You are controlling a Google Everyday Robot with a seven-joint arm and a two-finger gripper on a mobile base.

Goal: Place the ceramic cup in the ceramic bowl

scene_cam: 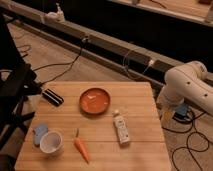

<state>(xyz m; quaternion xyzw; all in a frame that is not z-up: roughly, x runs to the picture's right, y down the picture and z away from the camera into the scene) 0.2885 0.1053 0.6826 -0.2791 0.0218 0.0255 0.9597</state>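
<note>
Your gripper (180, 111), which seems to hang just off the right edge of the table (145, 150), is partly open and empty, so the ceramic cup (51, 141) lies across the table near the front left corner, past the ceramic bowl (94, 100).

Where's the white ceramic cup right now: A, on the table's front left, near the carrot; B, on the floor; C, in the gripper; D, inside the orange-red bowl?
A: the ceramic cup stands on the table at front left, left of the carrot, apart from the ceramic bowl; the gripper is in view, below the arm at the table's right.
</note>
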